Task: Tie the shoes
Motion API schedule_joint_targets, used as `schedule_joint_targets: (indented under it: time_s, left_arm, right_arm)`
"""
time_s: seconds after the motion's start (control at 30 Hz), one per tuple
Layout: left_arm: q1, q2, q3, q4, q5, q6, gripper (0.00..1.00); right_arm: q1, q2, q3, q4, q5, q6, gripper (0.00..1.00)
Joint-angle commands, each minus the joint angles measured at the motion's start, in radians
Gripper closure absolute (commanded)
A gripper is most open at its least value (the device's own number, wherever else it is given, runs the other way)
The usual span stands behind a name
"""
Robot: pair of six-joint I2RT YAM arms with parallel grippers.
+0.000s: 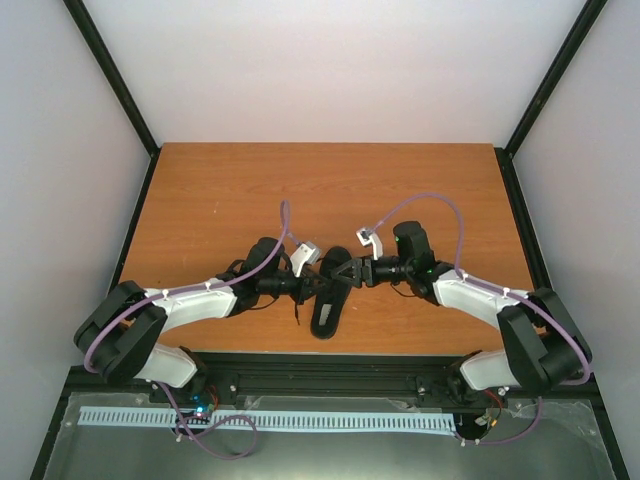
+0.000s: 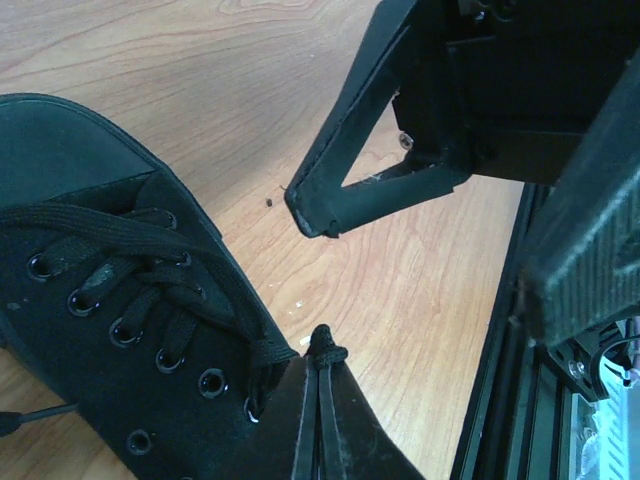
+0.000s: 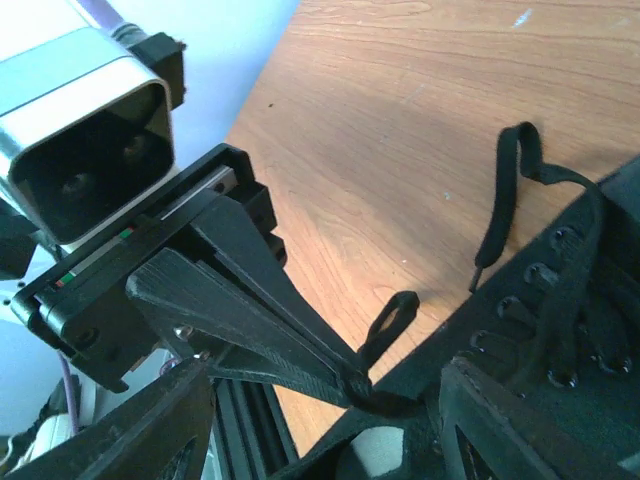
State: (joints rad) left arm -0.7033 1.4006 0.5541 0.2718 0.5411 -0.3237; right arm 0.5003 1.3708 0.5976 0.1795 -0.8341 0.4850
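Observation:
The black low-top shoe point(image 1: 333, 295) lies on the table between both arms, its toe toward the back. My left gripper point(image 2: 322, 365) is shut on a black lace point(image 2: 330, 348) at the shoe's side. In the right wrist view the left gripper point(image 3: 355, 378) pinches a small lace loop point(image 3: 392, 318) beside the shoe point(image 3: 560, 340). My right gripper point(image 3: 320, 440) is open and empty, its jaws on either side of the left gripper's tip. A loose lace end point(image 3: 505, 190) lies on the wood. The right gripper also shows in the left wrist view point(image 2: 430, 260).
The wooden table point(image 1: 330, 190) is bounded by black frame posts and pale walls. A black rail point(image 1: 330, 370) runs along the near edge, on the near side of both grippers. The two grippers nearly touch above the shoe.

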Motion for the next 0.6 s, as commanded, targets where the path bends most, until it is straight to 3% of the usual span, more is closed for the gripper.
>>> schedule_joint_targets:
  time_s: [0.0,0.2,0.37,0.57]
  left_arm:
    - [-0.003,0.012,0.008,0.062,0.035,-0.011,0.98]
    - [-0.004,0.006,0.004,0.064,0.033,-0.009,0.98]
    - [-0.004,0.011,0.007,0.063,0.034,-0.006,0.98]
    - [-0.003,0.009,0.007,0.063,0.033,-0.007,0.98]
  right_arm:
    - [0.002,0.047,-0.002,0.092,-0.127,-0.079,0.41]
    - [0.003,0.137,0.057,0.009,-0.146,-0.203,0.47]
    - [0.004,0.177,0.055,0.050,-0.202,-0.196,0.50]
    - [0.004,0.182,0.064,0.035,-0.236,-0.229,0.69]
